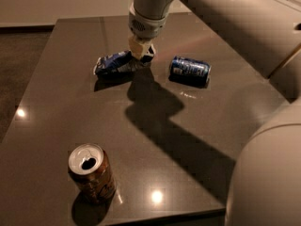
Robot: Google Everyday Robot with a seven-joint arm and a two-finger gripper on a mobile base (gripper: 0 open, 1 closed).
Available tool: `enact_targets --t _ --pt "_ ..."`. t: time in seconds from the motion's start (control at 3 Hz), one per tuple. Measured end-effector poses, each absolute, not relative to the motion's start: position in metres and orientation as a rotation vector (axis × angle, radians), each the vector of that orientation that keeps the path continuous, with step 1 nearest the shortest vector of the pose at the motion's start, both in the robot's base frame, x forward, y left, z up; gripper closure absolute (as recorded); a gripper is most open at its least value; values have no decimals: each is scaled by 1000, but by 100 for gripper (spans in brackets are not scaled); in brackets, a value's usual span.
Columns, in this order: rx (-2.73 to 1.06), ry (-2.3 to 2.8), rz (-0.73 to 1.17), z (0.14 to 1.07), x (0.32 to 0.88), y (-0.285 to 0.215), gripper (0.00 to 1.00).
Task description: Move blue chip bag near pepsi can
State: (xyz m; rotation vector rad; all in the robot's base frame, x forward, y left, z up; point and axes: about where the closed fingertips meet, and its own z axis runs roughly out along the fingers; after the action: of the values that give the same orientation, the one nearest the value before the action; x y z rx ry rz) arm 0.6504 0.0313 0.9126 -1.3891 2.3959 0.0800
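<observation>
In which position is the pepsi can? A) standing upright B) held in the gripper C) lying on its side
C: the pepsi can lies on its side, apart from the gripper, which holds one end of the blue chip bag.
</observation>
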Motion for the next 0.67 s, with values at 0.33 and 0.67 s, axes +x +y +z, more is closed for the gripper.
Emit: enact_targets --t 0.33,0.67 --pt "-1331 2424 92 908 656 11 84" --pt "-1294 2442 93 905 659 -1 61"
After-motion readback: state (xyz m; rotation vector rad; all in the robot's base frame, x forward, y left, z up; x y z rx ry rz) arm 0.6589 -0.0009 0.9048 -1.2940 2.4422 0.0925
